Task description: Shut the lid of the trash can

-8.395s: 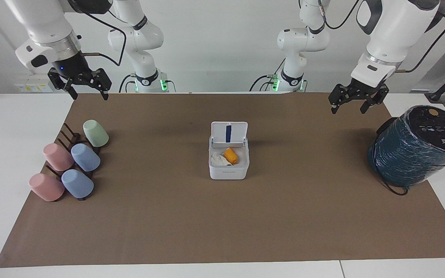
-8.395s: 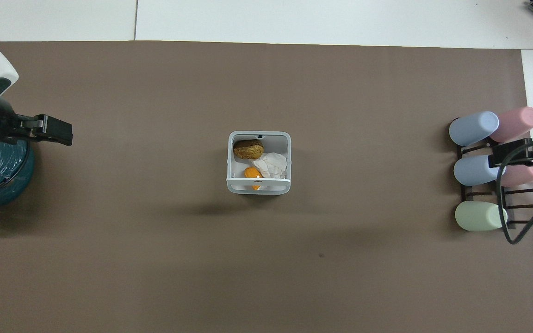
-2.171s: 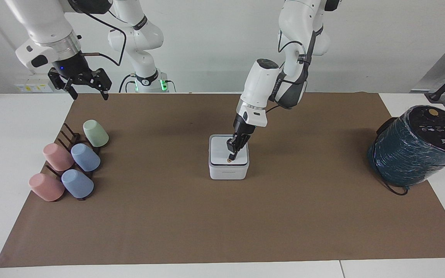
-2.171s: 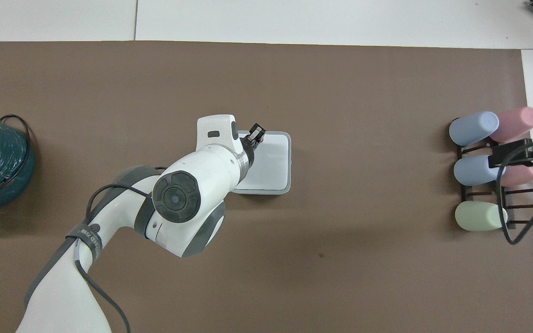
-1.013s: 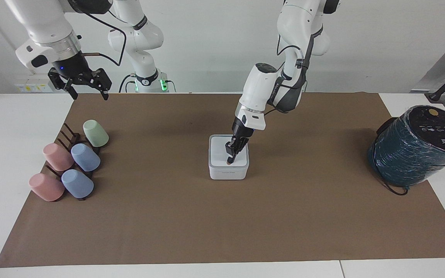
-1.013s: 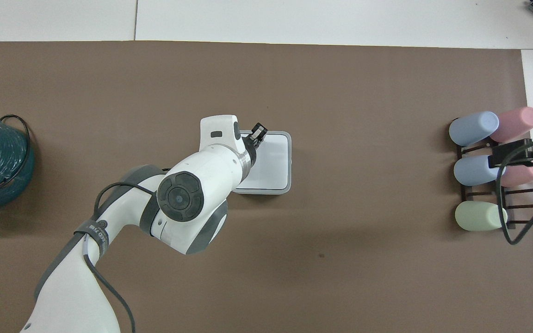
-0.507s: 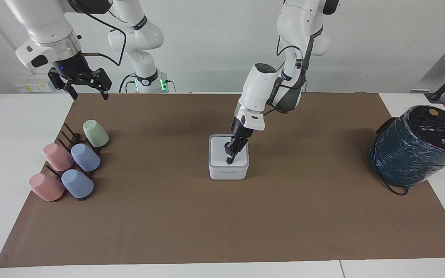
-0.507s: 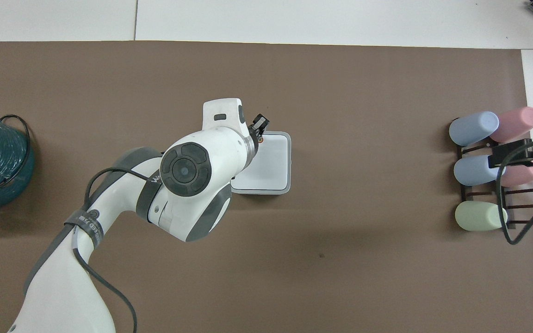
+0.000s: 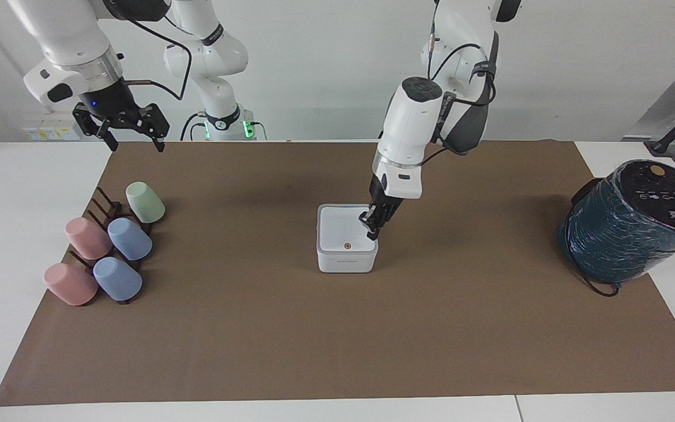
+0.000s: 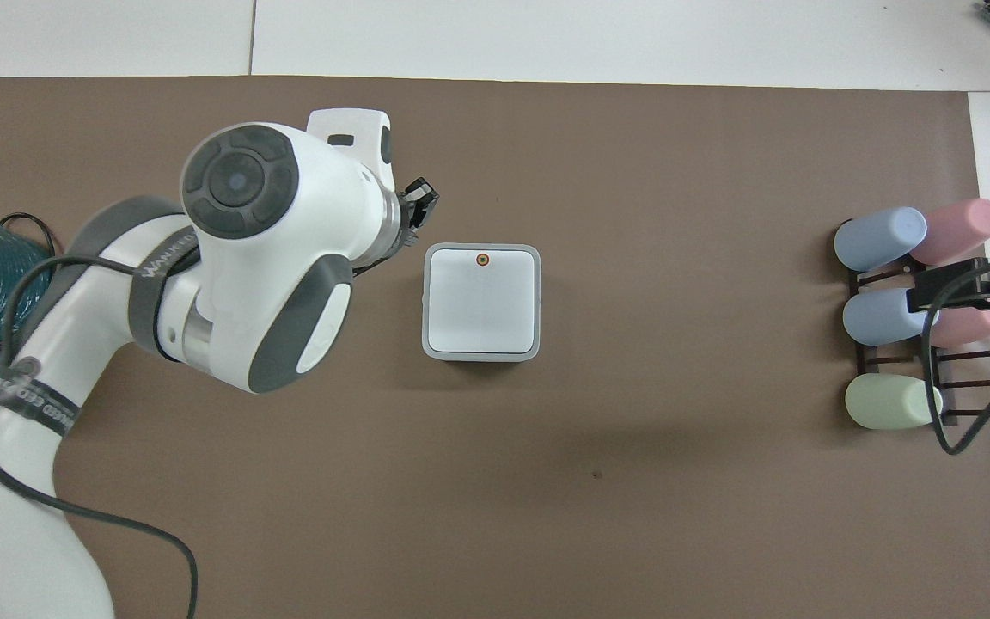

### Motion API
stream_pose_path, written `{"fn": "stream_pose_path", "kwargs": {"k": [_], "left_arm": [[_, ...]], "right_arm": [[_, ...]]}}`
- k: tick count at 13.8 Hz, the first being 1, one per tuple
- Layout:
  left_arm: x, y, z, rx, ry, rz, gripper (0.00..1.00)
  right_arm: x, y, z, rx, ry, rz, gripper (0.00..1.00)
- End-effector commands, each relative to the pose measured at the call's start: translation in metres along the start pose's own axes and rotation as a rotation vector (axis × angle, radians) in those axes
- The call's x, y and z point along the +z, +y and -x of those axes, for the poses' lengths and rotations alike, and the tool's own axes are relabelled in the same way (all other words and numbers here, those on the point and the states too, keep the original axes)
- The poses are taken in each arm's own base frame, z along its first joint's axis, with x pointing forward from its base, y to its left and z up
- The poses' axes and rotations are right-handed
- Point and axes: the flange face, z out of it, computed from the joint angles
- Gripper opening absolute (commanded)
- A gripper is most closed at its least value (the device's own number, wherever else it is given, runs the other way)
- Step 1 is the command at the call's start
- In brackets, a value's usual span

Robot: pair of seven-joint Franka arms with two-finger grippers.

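Note:
The small white trash can point(image 9: 347, 259) stands mid-table on the brown mat. Its white lid point(image 9: 340, 230) lies flat and shut on it, orange dot up, and it also shows in the overhead view point(image 10: 482, 305). My left gripper point(image 9: 372, 233) is shut and empty. It hangs just above the can's edge toward the left arm's end, clear of the lid, and shows beside the can in the overhead view point(image 10: 420, 203). My right gripper point(image 9: 132, 132) is open and empty, waiting in the air over the cup rack point(image 10: 933, 344).
A dark rack holds several pastel cups point(image 9: 109, 246) toward the right arm's end. A large dark teal wrapped cylinder point(image 9: 630, 223) with a black cable stands toward the left arm's end. The brown mat point(image 9: 337, 340) covers most of the white table.
My left gripper pressed the lid's orange dot end, then lifted off and moved toward the left arm's end. The lid, open at first, now lies shut. The right arm has not moved.

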Motion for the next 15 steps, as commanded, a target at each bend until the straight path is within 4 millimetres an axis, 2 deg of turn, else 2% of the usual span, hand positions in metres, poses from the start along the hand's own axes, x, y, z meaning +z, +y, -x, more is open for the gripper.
{"fn": "stream_pose_path", "kwargs": {"k": [1, 4, 5, 6, 9, 12, 15], "left_arm": [[-0.037, -0.03, -0.044, 0.132, -0.106, -0.056, 0.0], [-0.074, -0.082, -0.089, 0.26, -0.157, -0.1, 0.0], [-0.095, -0.101, -0.101, 0.31, -0.154, -0.094, 0.0], [-0.114, -0.118, -0.107, 0.365, -0.156, -0.092, 0.0], [-0.147, -0.165, -0.121, 0.498, -0.198, -0.116, 0.0], [-0.165, -0.186, -0.12, 0.586, -0.185, -0.199, 0.0], [-0.171, -0.193, -0.112, 0.597, -0.194, -0.211, 0.0]], "right_arm": [[-0.001, 0.0, 0.008, 0.007, -0.004, -0.018, 1.0], [-0.001, 0.0, 0.008, 0.007, -0.004, -0.018, 1.0], [-0.001, 0.0, 0.008, 0.007, -0.004, -0.018, 1.0], [-0.001, 0.0, 0.008, 0.007, -0.004, -0.018, 1.0], [-0.002, 0.0, 0.008, 0.005, -0.003, -0.018, 1.0], [-0.001, 0.0, 0.008, 0.007, -0.004, -0.018, 1.0], [-0.001, 0.0, 0.008, 0.007, -0.004, -0.018, 1.0]]}}
